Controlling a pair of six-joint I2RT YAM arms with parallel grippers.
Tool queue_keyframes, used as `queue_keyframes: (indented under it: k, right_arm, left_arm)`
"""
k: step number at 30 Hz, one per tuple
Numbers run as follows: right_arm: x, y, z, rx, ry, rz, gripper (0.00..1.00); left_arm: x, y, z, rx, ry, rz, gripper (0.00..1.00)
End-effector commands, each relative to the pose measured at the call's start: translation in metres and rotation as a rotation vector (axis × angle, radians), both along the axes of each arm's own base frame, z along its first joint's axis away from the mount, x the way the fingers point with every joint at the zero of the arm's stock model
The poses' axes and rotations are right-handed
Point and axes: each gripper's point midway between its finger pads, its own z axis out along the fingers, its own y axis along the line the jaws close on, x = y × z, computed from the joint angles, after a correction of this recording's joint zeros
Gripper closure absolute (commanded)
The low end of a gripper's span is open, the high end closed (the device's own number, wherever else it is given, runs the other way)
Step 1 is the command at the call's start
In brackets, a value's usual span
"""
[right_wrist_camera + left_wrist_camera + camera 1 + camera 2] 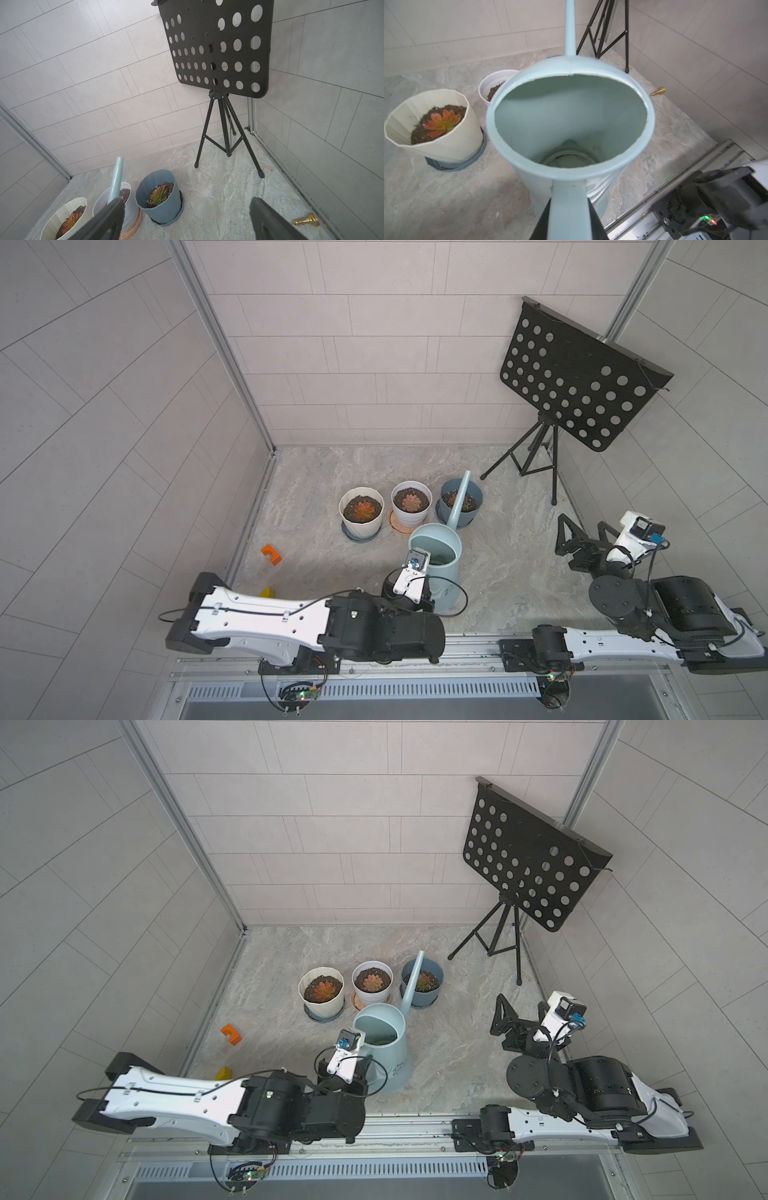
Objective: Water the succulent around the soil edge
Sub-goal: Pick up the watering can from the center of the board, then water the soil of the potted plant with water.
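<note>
A stone-patterned table [316, 472] is enclosed by tiled walls. A black music stand [582, 381] with a perforated desk is set on its tripod in the far right corner.

The left gripper [569, 202] is clamped on the handle of the watering can [444, 580]. In the left wrist view one dark finger is pressed against each side of the handle. The right gripper [187, 204] is held above the right side of the table, well apart from the can. Its jaws are spread wide and nothing is held between them.

The pale blue watering can is kept upright near the front of the table, just in front of the pots, and its long spout is pointed away from the robot. In both top views the spout is seen across the blue pot [164, 209].

Three pots are lined up in a row. A cream pot [361, 531] is set on a grey saucer at the left, a white pot [409, 519] on a wooden saucer in the middle, and the blue pot at the right. A plant is rooted in the soil of each: the left succulent [362, 509], the middle succulent [411, 502] and the right succulent [159, 195].

An orange block [271, 553] and a yellow block [267, 592] are placed near the left edge, well apart from the pots. A gold chess piece [306, 221] is laid on its side near the right wall.
</note>
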Motion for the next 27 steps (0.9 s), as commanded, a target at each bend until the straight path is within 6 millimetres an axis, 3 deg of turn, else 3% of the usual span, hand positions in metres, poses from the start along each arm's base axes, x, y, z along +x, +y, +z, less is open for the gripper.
queue_keyframes:
  k: [1,5,7,12,15,18,20,22,27]
  right_arm:
    - [0.000,-0.001,0.006,-0.034,0.000,0.002,0.02]
    - [0.002,0.014,0.015,-0.120,0.005,0.012,0.01]
    - [0.003,0.020,0.020,-0.158,0.006,0.013,0.00]
    - [0.005,0.032,0.029,-0.213,0.002,0.013,0.00]
    - [0.005,0.033,0.029,-0.211,-0.002,0.012,0.00]
    - [0.005,0.033,0.030,-0.214,-0.005,0.010,0.00]
    - [0.005,0.032,0.031,-0.211,-0.007,0.006,0.00]
    - [0.005,0.032,0.032,-0.212,-0.009,0.004,0.00]
    - [0.005,0.032,0.036,-0.222,-0.017,-0.010,0.00]
  left_arm:
    - [0.019,0.048,0.072,0.099,-0.206,0.035,1.00]
    - [0.037,0.080,0.144,0.186,-0.440,0.100,1.00]
    - [0.047,0.089,0.170,0.216,-0.501,0.113,1.00]
    - [0.087,0.098,0.206,0.231,-0.534,0.023,1.00]
    - [0.115,0.086,0.201,0.238,-0.444,-0.099,1.00]
    - [0.147,0.074,0.179,0.259,-0.295,-0.206,1.00]
    - [0.166,0.080,0.156,0.290,-0.165,-0.240,1.00]
    - [0.174,0.100,0.141,0.359,-0.081,-0.205,1.00]
    - [0.174,0.185,0.125,0.610,-0.059,0.013,1.00]
